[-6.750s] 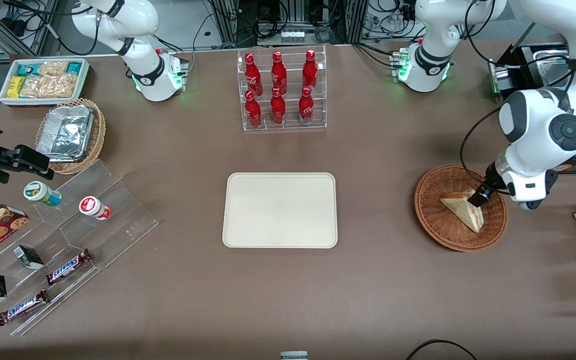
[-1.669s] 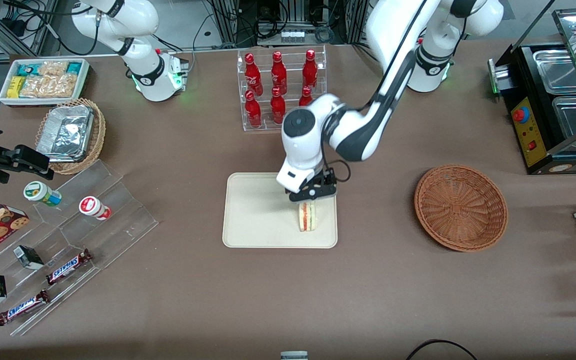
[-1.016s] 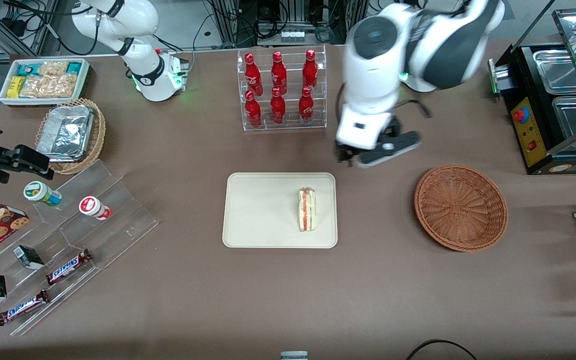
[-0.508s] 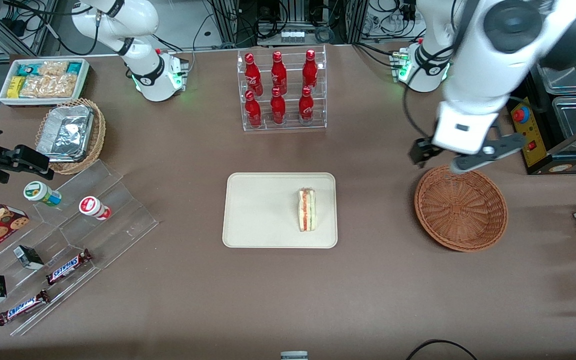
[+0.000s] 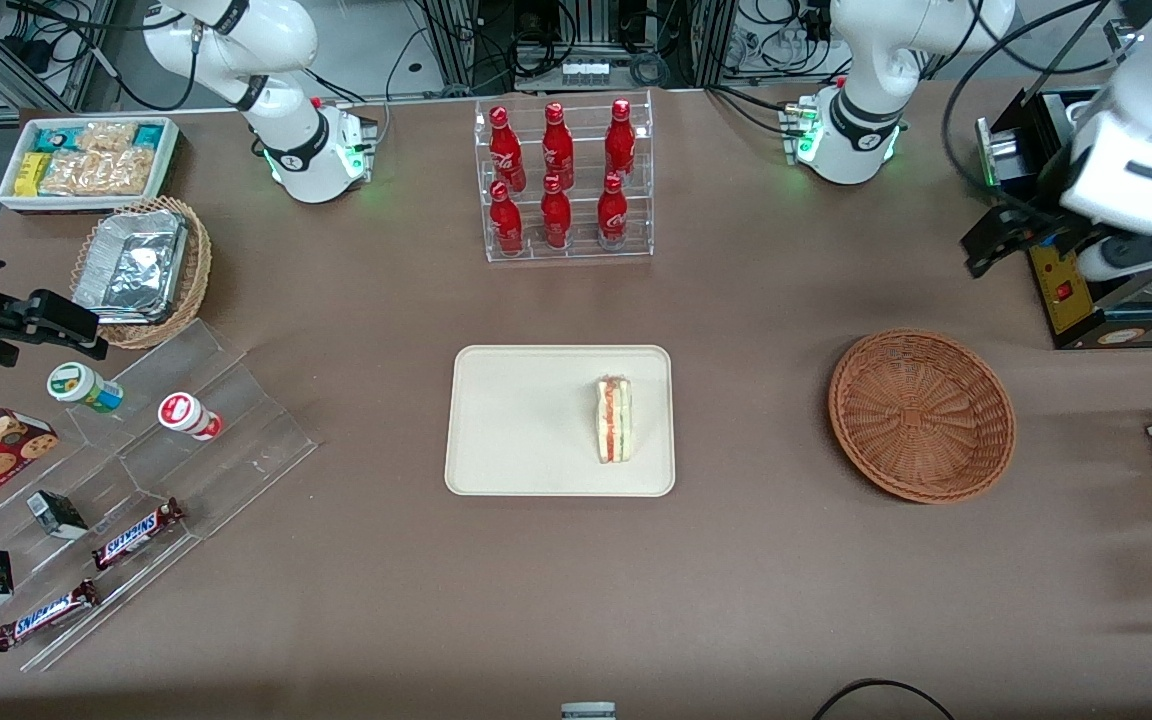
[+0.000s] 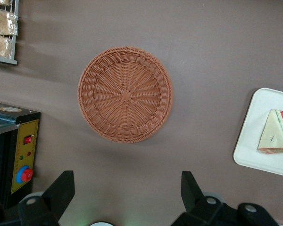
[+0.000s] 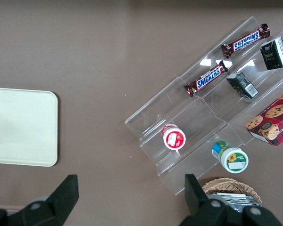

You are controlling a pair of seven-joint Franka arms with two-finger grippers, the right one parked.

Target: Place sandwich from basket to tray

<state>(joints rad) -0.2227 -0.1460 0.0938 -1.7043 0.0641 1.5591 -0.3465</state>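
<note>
The basket (image 5: 922, 415) is woven reddish-brown wicker, rough and ribbed. Toward the parked arm's end from it, the tray (image 5: 516, 440) looks like matt cream plastic, smooth; the sandwich (image 5: 613, 419) on it shows soft pale bread. The table (image 5: 736, 580) under the basket is matt brown. High above the table, the gripper (image 5: 1036, 240) has black matt fingers (image 6: 61, 190), spread apart.

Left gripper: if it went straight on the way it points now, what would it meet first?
The left gripper points down, open and empty. Straight on looks free down to bare table beside the basket, though depth is unclear.
</note>
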